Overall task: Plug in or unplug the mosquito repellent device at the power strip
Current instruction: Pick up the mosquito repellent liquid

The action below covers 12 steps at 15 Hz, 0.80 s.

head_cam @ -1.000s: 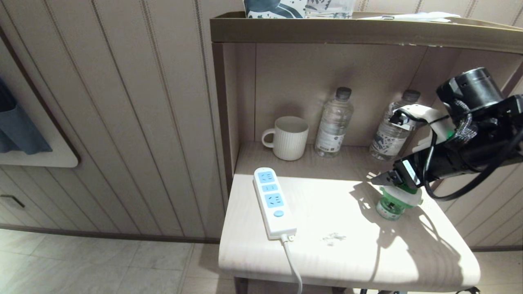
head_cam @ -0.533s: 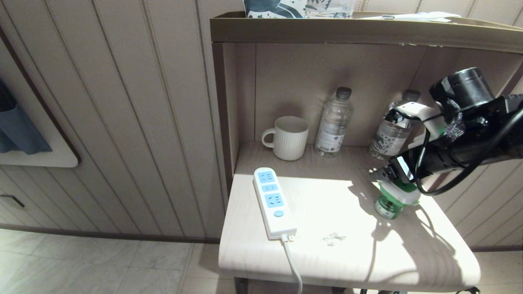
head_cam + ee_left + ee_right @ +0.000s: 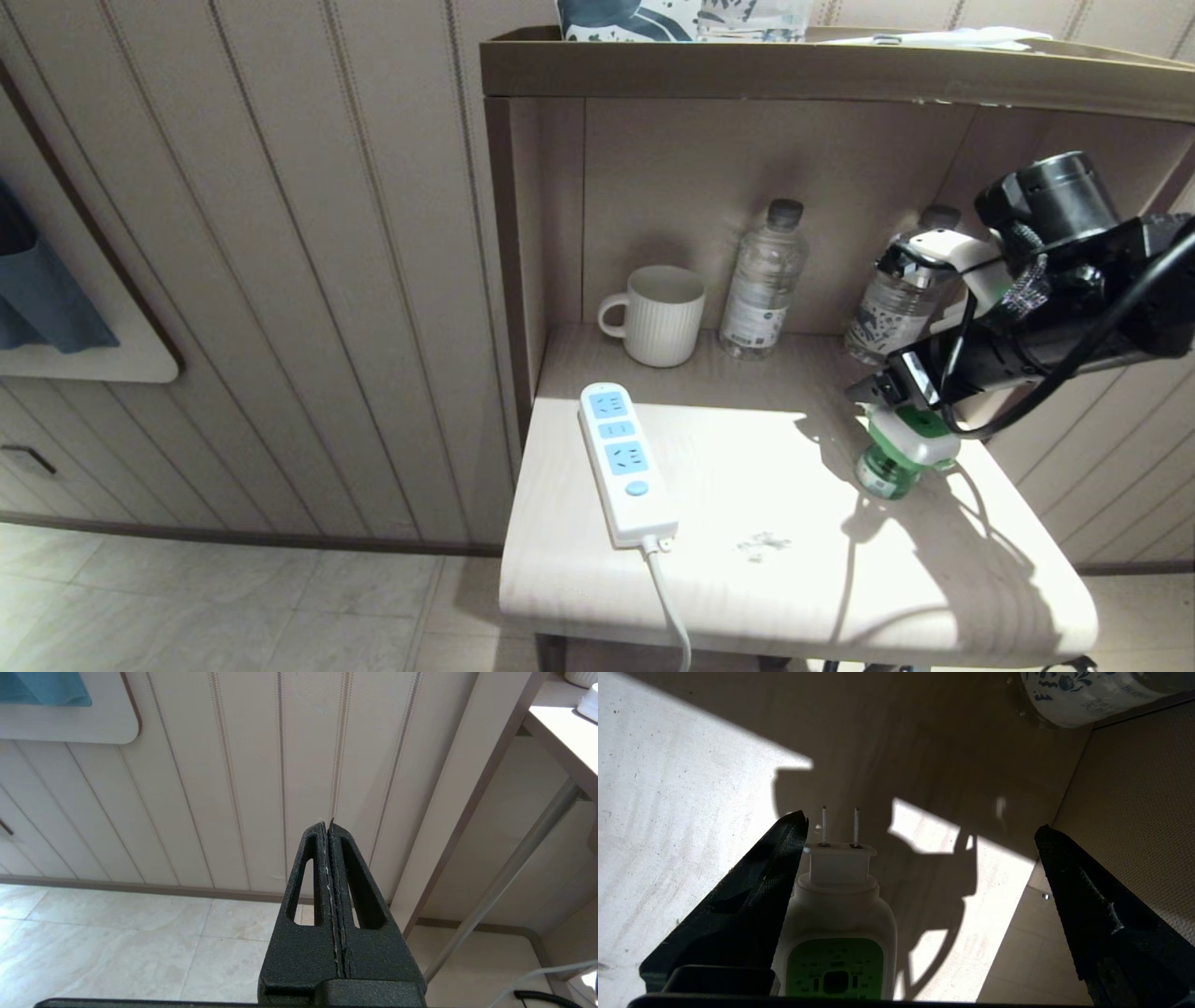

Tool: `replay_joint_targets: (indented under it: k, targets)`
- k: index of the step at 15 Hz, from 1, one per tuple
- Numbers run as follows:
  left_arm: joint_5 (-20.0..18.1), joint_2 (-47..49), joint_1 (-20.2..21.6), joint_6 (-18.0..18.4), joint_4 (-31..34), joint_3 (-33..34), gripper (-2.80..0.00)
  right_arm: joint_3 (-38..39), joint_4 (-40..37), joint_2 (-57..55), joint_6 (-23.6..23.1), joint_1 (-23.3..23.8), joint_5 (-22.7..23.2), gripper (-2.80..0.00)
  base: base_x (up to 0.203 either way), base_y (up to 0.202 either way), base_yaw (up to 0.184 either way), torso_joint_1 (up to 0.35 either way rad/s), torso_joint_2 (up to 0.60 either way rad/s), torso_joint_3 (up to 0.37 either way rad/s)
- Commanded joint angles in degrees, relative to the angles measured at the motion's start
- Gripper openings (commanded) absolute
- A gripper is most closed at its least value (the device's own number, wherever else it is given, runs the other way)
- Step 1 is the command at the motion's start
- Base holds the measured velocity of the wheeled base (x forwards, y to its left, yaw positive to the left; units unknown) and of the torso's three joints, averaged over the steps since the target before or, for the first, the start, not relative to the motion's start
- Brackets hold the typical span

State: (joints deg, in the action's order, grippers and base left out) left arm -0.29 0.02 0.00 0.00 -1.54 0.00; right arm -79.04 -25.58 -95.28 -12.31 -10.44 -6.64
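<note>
The mosquito repellent device point(image 3: 901, 455), white head with a green top over a green bottle, stands leaning slightly at the table's right side. My right gripper point(image 3: 882, 397) hovers just over it, open wide. In the right wrist view the device point(image 3: 836, 914) sits close against one finger point(image 3: 752, 896), its two metal prongs point(image 3: 839, 826) pointing away; the other finger point(image 3: 1083, 891) is far off to the side. The power strip point(image 3: 624, 462) lies on the table's left part with all three blue sockets free. My left gripper point(image 3: 327, 823) is shut, parked low beside the table.
A white mug point(image 3: 661, 315) and two clear water bottles point(image 3: 764, 280) point(image 3: 892, 299) stand at the back of the niche under a shelf point(image 3: 747, 75). The strip's cord point(image 3: 667, 597) hangs over the table's front edge point(image 3: 794, 625). A wall panel closes the right side.
My right gripper has drifted a little left and toward the back over the device. The device has stayed in about the same place and leans about as before.
</note>
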Motion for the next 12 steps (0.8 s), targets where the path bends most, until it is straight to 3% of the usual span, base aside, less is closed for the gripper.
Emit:
replay_joint_targets:
  k: [1, 12]
  targets:
    - [0.03, -0.02, -0.02, 0.0, -0.05, 0.0, -2.8, -0.15, 0.14, -0.08, -0.08, -0.02, -0.12, 0.0, 0.0, 0.0, 0.0, 0.0, 0.0, 0.0]
    - [0.03, -0.02, 0.0, 0.0, -0.05, 0.0, -2.8, -0.76, 1.32, -1.22, 0.01, 0.06, -1.68, 0.0, 0.0, 0.0, 0.0, 0.0, 0.0, 0.0]
